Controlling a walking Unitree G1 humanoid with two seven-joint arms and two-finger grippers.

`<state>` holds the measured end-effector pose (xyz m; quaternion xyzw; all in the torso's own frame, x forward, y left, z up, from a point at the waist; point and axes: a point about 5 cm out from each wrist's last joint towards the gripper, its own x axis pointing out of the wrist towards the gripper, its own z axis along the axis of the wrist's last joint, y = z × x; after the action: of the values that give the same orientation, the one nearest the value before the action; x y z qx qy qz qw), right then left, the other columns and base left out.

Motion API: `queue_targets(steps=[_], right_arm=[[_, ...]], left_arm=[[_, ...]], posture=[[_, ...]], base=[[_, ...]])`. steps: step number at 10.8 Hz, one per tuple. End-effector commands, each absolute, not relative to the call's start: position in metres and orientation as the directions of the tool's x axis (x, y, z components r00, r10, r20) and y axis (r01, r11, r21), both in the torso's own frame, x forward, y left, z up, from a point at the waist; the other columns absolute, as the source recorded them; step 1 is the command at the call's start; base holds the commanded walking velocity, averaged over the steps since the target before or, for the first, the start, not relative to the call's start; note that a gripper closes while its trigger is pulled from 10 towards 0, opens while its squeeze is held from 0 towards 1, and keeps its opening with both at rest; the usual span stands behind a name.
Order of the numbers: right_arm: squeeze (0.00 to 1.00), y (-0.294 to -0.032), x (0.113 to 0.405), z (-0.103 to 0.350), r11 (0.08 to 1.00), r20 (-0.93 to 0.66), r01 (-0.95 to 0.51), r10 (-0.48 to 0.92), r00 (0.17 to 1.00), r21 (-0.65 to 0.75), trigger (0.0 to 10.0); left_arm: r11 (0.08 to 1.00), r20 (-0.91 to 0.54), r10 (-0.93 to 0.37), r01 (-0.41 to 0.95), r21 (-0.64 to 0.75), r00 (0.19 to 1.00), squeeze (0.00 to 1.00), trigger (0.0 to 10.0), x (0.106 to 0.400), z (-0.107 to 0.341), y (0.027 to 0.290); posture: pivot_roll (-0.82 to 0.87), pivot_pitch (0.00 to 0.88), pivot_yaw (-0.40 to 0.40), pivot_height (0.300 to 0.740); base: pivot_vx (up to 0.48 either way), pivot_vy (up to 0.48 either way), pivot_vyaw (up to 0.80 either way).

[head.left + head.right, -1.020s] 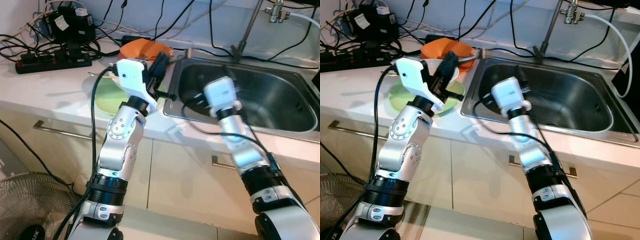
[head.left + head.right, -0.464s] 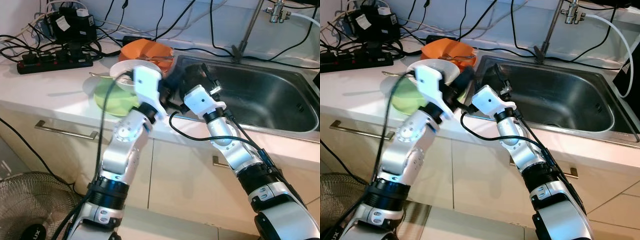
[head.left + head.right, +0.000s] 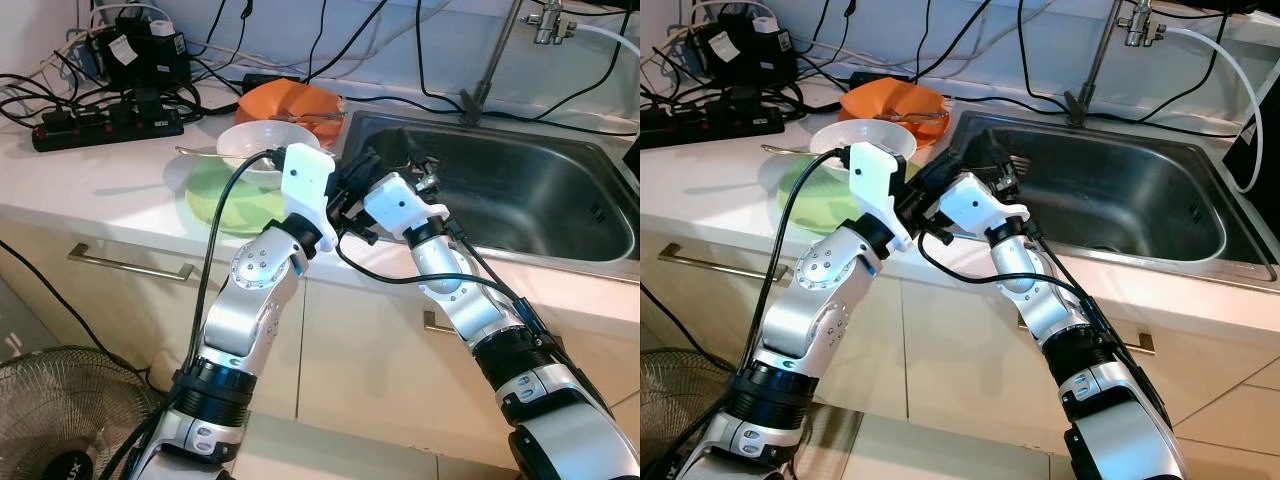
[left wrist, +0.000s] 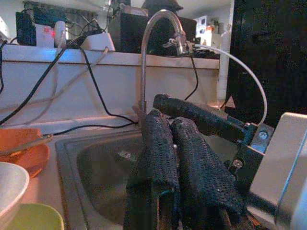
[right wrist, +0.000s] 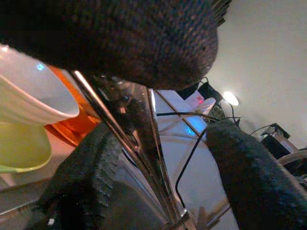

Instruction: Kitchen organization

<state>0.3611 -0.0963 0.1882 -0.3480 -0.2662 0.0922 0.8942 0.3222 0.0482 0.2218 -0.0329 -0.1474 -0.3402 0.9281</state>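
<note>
A white bowl (image 3: 250, 150) with a spoon handle (image 3: 195, 152) sticking out sits on a green plate (image 3: 225, 200) on the counter. An orange bowl (image 3: 290, 100) stands behind them. At the sink's near-left corner my two grippers meet. My left gripper (image 4: 170, 122) is shut, its two fingers closed on a shiny metal strip. My right gripper (image 5: 163, 139) is open right beside it, one finger (image 4: 192, 112) crossing just past the left fingertips. The strip (image 5: 139, 153) runs on between the right fingers; I cannot tell what it is.
The steel sink (image 3: 540, 210) fills the counter's right half, with a faucet (image 3: 490, 60) behind it. A power strip (image 3: 100, 120) and tangled cables lie at the back left. Cabinet fronts with a drawer handle (image 3: 130, 265) are below, and a floor fan (image 3: 50, 420) stands at lower left.
My right arm swung left from over the sink basin to its left corner. My left gripper came down from beside the white bowl to the counter edge, meeting the right gripper.
</note>
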Motion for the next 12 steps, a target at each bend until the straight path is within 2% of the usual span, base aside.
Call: queue_targets(steps=[1,12], right_arm=[[0.00,-0.0995,0.3618,0.1896,0.735,0.413,0.027,0.349,0.841,-0.677,0.0],[0.00,-0.1004,0.3623,0.1878,0.739,0.397,0.011,0.349,0.849,-0.673,0.0]], left_arm=[[0.759,0.298,-0.634,0.649,0.060,0.714,0.00,10.0,0.3194,0.2246,0.0459],[0.779,0.290,-0.614,0.623,0.071,0.734,0.00,10.0,0.3223,0.2270,0.0514]], posture=[[0.19,0.000,-0.024,0.740],[0.19,0.000,-0.030,0.740]], base=[[0.000,0.000,0.00],[0.000,0.000,0.00]])
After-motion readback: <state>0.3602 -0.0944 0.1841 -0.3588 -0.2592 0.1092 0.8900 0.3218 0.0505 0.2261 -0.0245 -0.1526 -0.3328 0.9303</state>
